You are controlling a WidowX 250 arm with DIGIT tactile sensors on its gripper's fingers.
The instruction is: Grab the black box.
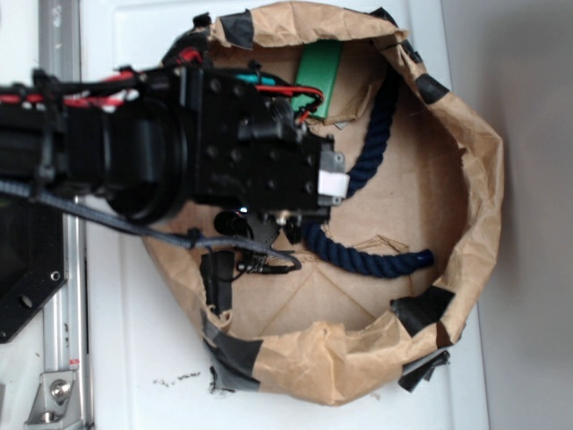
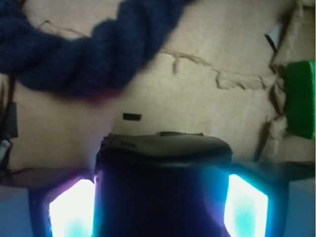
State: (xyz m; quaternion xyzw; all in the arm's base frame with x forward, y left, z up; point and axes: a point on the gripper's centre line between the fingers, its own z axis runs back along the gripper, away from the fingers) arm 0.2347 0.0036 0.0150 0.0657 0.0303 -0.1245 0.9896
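Here the black box (image 2: 165, 168) sits directly between the two glowing pads (image 2: 74, 210) of the gripper (image 2: 158, 212), filling the whole gap in the wrist view; its dark, slightly wrinkled top edge runs straight across from one pad to the other, so its width lies along the closing line. The pads stand at its two sides, but the gripper is still fully open and not holding it; whether the box is lifted off the brown paper floor cannot be told. In the exterior view the arm hides the box entirely; the gripper (image 1: 269, 228) hangs over the left-middle of the paper-walled basket (image 1: 479, 197). The navy rope (image 2: 84, 54) curves just beyond the box, apart from it, and the green block (image 2: 301, 98) lies well off to the side against the paper wall.
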